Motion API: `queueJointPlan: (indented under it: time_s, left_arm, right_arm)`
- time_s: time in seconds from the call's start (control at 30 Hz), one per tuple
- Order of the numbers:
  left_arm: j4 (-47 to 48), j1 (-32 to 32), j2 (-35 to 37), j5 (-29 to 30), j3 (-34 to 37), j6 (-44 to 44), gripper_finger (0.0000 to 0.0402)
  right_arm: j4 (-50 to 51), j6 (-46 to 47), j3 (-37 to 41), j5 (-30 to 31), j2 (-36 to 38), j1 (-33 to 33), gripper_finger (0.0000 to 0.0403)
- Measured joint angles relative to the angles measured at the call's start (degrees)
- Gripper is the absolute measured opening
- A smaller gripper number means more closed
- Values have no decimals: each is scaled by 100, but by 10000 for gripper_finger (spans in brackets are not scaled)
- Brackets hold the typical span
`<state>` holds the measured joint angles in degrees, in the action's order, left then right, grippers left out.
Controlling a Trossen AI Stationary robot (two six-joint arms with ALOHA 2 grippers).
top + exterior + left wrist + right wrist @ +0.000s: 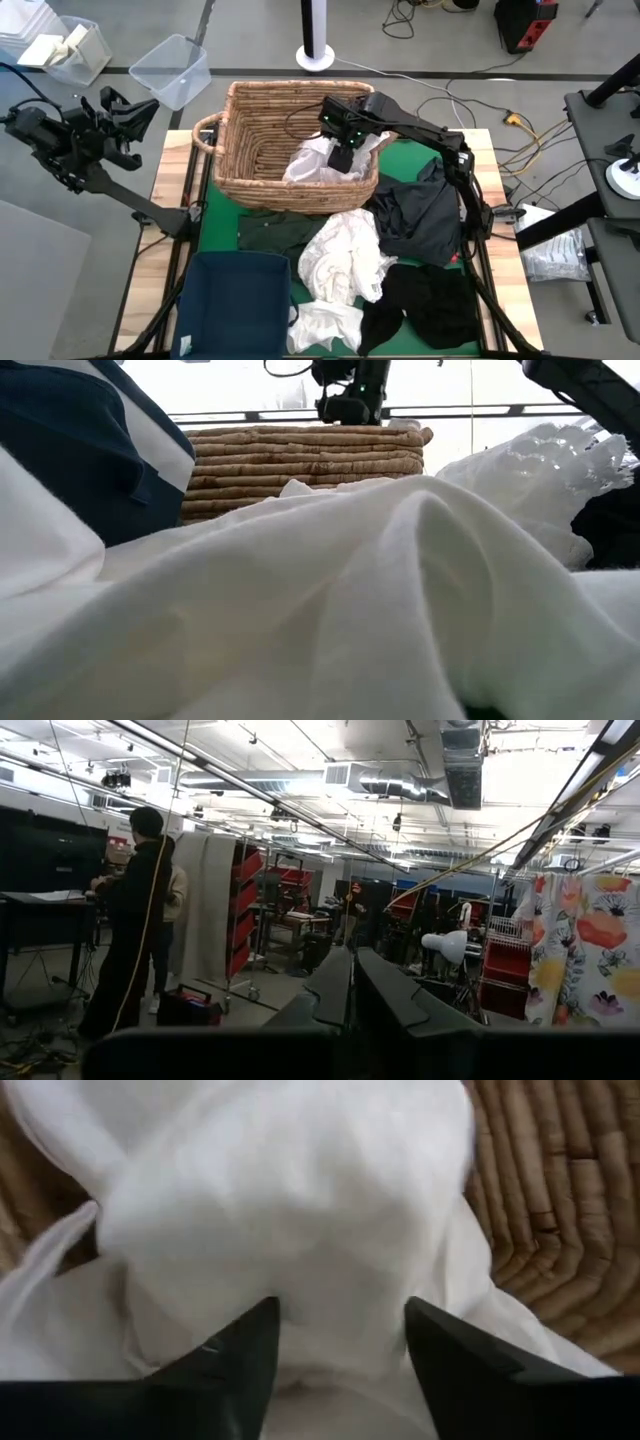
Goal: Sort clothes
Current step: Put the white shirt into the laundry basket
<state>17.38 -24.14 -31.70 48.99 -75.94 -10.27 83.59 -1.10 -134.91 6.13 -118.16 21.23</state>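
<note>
Right hand (pixel 341 157) hangs with fingers spread over a white garment (pixel 318 160) lying inside the wicker basket (pixel 250 125), near its front wall. Left hand (pixel 125 112), shut, waits off the surface. More clothes (pixel 345 255) crowd the green surface (pixel 222 215) beside a blue bin (pixel 235 300).

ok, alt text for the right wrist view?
The right claw, fingers apart, hangs just above a white garment lying crumpled inside the wicker basket, whose woven coils show at the edges.

Right gripper (pixel 340 1345) jaws apart, left shut.
</note>
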Motion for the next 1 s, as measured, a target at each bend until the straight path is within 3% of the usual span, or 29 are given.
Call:
queueJointPlan:
  time_s: [0.17, 0.33, 0.47, 0.7, 1.0]
  left_arm:
    - [27, 0, 0, 0, 0, 3, 0]
    - [47, 0, 0, 0, 0, 4, 0]
    - [46, 0, 0, 0, 0, 3, 0]
    - [69, 0, 0, 0, 0, 3, 0]
    - [73, 0, 0, -1, 0, 3, 0]
  right_arm:
    - [9, 307, -2, 4, 290, 2, 251]
    - [15, 481, -4, 197, 658, 0, 251]
    - [151, 548, -7, 299, 916, 2, 202]
    - [496, 113, -11, 309, 977, -22, 32]
    - [643, -266, 0, 317, 523, -48, 9]
